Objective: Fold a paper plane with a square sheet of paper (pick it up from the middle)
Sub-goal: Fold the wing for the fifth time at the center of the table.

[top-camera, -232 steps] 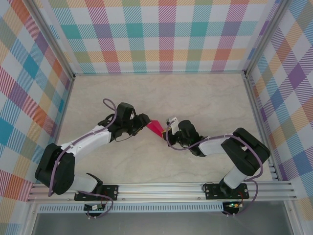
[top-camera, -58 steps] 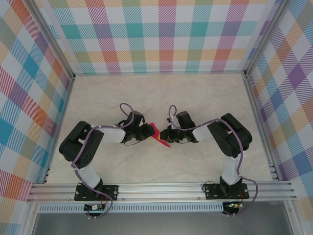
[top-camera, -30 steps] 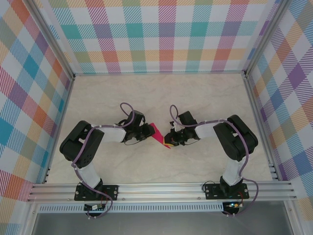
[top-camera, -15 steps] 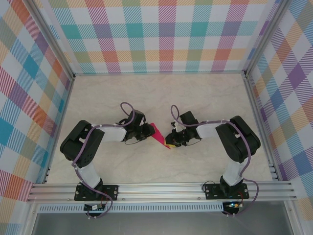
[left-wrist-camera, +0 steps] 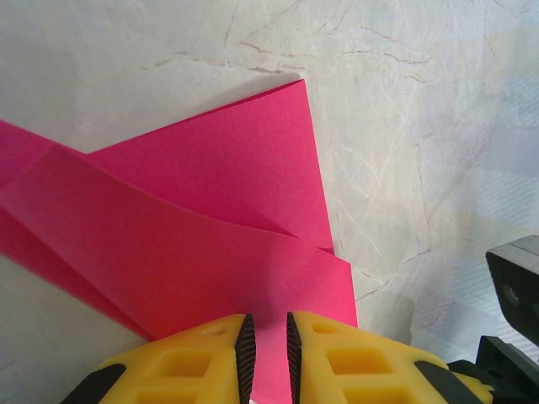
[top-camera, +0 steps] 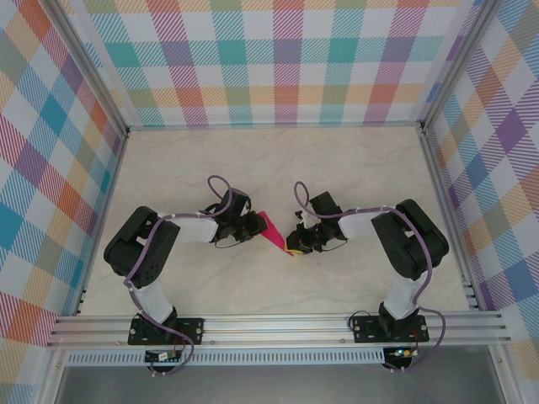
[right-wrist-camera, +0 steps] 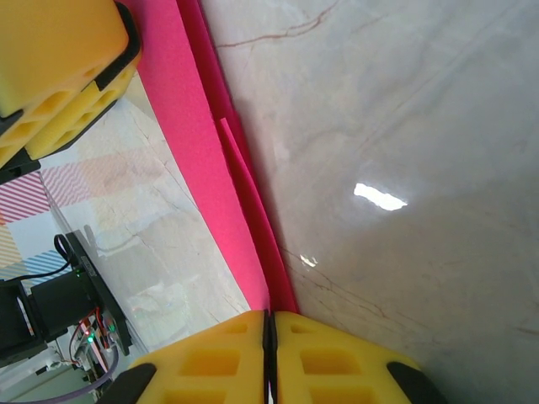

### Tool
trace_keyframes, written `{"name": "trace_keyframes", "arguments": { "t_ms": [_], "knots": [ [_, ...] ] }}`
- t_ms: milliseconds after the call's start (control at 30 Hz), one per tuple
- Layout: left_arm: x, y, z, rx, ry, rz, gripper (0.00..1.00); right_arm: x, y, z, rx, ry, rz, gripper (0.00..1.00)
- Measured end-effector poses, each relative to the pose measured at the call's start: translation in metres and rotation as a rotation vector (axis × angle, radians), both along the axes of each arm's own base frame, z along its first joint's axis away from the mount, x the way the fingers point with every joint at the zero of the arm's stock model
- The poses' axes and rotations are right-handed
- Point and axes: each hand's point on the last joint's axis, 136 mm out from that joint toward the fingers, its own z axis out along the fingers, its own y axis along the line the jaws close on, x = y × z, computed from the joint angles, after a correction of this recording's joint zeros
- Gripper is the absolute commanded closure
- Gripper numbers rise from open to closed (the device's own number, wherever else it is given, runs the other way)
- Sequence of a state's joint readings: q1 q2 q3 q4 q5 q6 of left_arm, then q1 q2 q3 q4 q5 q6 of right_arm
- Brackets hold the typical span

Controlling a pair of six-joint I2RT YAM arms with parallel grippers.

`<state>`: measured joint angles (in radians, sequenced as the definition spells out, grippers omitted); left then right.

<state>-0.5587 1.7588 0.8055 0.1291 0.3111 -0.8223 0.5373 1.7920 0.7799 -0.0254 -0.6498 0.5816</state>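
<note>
Top view: the half-folded paper plane (top-camera: 273,231) is mid-table between both arms, its long axis running far-left to near-right.

Left wrist: the left gripper (left-wrist-camera: 265,335) is nearly closed, over the paper's near edge.

Right wrist: the right gripper (right-wrist-camera: 268,330) is squeezed tight on the fold, and the paper stretches straight away from it.

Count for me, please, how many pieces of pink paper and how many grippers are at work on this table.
Folded pink paper: 1
Grippers: 2 (left gripper, right gripper)
Total: 3
</note>
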Motion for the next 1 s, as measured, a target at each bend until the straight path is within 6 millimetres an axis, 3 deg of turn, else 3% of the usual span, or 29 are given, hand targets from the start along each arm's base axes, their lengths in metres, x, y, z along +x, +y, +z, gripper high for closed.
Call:
{"name": "trace_keyframes", "arguments": {
  "t_ms": [1000],
  "knots": [
    [0.001,0.0,-0.002,0.014,0.027,0.006,0.79,-0.01,-0.017,-0.001,-0.059,0.006,-0.014,0.87]
  ]
}}
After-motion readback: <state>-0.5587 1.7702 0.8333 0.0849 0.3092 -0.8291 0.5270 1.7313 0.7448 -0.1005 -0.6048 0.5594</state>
